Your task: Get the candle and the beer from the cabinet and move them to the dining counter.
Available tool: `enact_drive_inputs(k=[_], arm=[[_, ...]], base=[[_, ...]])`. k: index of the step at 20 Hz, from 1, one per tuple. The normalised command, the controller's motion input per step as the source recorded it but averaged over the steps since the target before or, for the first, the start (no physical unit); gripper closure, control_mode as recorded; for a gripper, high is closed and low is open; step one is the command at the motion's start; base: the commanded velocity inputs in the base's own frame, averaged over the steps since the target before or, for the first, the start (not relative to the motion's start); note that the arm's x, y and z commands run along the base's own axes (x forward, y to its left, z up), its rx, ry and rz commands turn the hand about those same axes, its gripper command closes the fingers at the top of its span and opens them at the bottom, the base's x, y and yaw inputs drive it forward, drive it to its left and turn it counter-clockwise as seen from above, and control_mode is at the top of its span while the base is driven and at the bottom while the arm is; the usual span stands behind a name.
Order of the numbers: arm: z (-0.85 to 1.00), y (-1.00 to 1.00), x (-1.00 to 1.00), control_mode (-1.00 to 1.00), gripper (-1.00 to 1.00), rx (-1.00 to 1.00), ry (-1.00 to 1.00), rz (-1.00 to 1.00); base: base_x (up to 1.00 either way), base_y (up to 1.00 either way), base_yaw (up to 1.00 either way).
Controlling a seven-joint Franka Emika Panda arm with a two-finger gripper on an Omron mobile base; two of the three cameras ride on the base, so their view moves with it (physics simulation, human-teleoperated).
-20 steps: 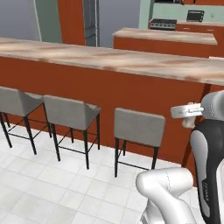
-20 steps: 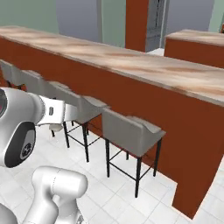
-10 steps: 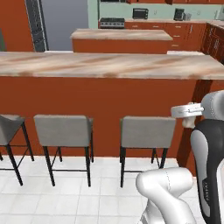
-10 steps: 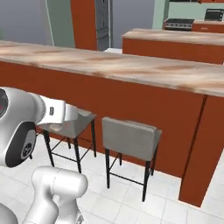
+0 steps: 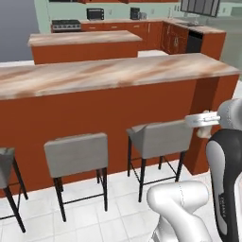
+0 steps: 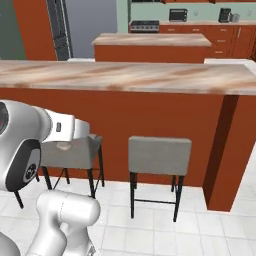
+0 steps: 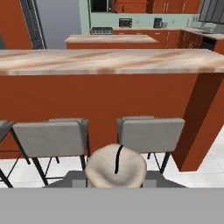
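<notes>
My gripper (image 7: 115, 178) is shut on the candle (image 7: 115, 165), a pale stubby cylinder with a dark wick, seen from above at the bottom of the hand view. The candle (image 5: 204, 133) hangs under the hand at the right of the left base view, and the candle (image 6: 64, 146) also peeks out below the wrist in the right base view. The dining counter (image 5: 118, 74), a long beige marbled top on a red-brown base, runs across in front of me, well above and beyond the candle. The beer and the cabinet are out of view.
Grey stools (image 5: 78, 153) (image 5: 160, 138) stand along the counter's near side, between me and its base. The counter's right end (image 6: 235, 130) drops to the white tiled floor. A second stone-topped island (image 5: 85, 38) and a back wall with appliances lie beyond.
The whole picture has shifted, so the base has moved: the counter now faces me squarely and its right end has come into view. The candle stays in the shut gripper.
</notes>
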Motion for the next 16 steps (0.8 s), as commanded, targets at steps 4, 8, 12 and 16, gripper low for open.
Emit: enact_drive_inputs(k=[4, 8, 12, 16], arm=[[0.0, 0.0, 0.0, 1.0, 1.0, 0.0, 0.0, 0.0], [0.0, 0.0, 0.0, 1.0, 1.0, 0.0, 0.0, 0.0], [0.0, 0.0, 0.0, 1.0, 1.0, 0.0, 0.0, 0.0], [0.0, 0.0, 0.0, 1.0, 1.0, 0.0, 0.0, 0.0]], base=[[0.22, 1.0, -0.4], [0.17, 0.56, -0.15], [0.17, 0.8, 0.01], [0.43, 0.46, 0.18]])
